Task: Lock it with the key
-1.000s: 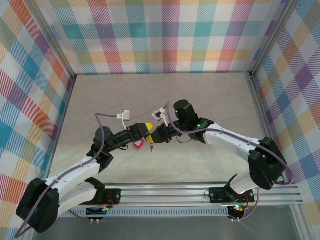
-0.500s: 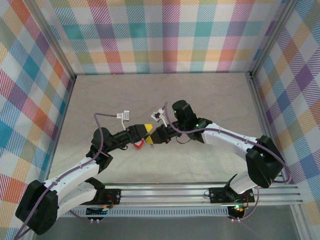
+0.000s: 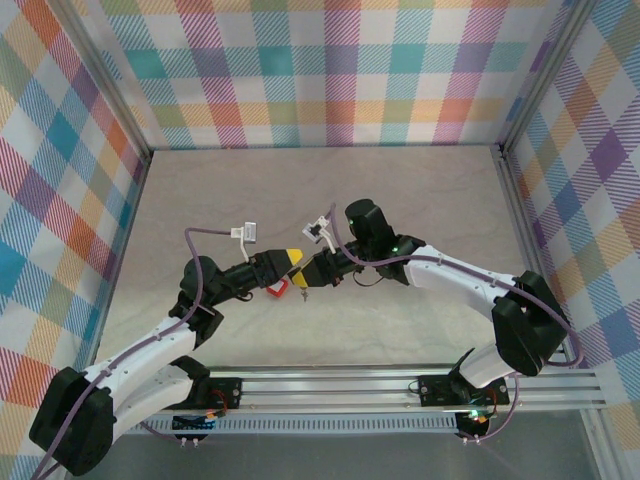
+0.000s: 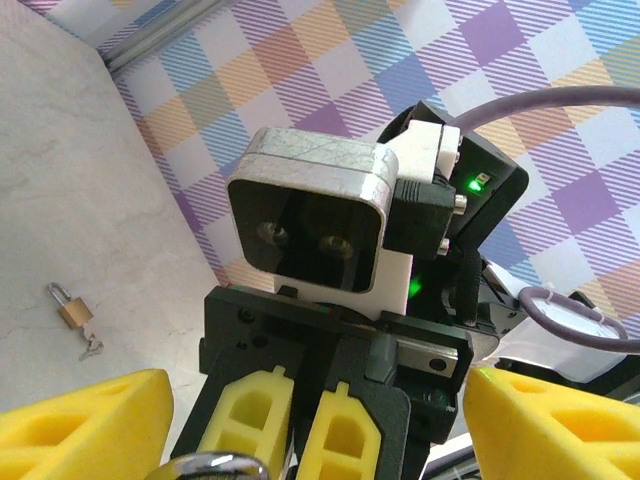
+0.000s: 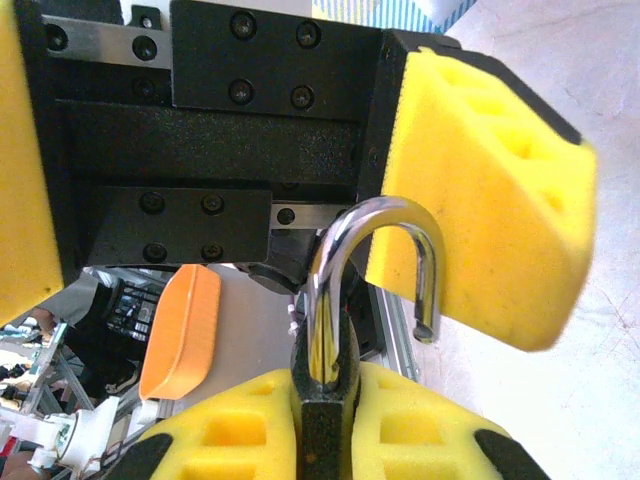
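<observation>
Closing the gap over the bare counter (image 3: 420, 200): in the last second the right arm (image 3: 460, 280) has nudged a little toward the left arm (image 3: 150, 345), and the two now meet nose to nose mid-counter, off the surface. Otherwise not much has moved. The right tool (image 3: 312, 272) is pinching the padlock (image 5: 325, 445) by its body, bow pointing at the other arm. The left tool (image 3: 292, 265) is spread wide, its yellow fingers (image 5: 480, 190) on either side of the shackle (image 5: 345, 225) and touching nothing I can see. The shackle is swung open with its free leg hanging clear of the body, so the lock isn't shut yet. My read: that small approach put the open bow inside the left tool's reach, so the likely next step is to grip or press it, though I can't tell which. I see no key in the held padlock, and its keyway is hidden by the fingers. In the left wrist view a small brass padlock (image 4: 68, 308) lies on the counter with keys (image 4: 90, 348) just beside it, apart from both tools. If the held lock needs one of those keys, nobody has it in hand.
</observation>
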Controlling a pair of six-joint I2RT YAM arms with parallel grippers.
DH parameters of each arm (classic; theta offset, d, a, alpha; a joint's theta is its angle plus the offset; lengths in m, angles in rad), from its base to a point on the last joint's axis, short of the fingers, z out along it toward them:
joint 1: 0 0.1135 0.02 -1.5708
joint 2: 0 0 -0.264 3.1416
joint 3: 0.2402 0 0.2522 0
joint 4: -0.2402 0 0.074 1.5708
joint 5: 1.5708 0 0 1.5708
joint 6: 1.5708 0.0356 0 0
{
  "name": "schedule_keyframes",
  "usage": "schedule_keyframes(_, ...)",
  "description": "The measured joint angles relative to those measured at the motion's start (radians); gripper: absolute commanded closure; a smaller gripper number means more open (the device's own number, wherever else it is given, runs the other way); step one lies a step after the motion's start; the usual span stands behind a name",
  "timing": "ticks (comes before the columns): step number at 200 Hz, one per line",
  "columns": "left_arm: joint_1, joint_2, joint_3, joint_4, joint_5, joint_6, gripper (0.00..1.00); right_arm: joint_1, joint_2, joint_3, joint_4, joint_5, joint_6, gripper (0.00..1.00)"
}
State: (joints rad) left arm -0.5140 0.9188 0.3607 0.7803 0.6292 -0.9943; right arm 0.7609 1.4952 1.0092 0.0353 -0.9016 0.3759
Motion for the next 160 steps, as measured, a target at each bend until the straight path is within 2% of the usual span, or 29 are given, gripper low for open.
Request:
schedule_keyframes(95, 0.002, -0.022, 0.000, -0.003, 0.036, 0.020, 0.31, -0.016, 0.000, 0.005, -0.030, 0.019, -0.001, 1.00)
schedule_keyframes(160, 0.002, -0.062, 0.001, -0.113, 0.033, 0.109, 0.38, -0.016, 0.000, 0.005, -0.039, 0.018, -0.001, 1.00)
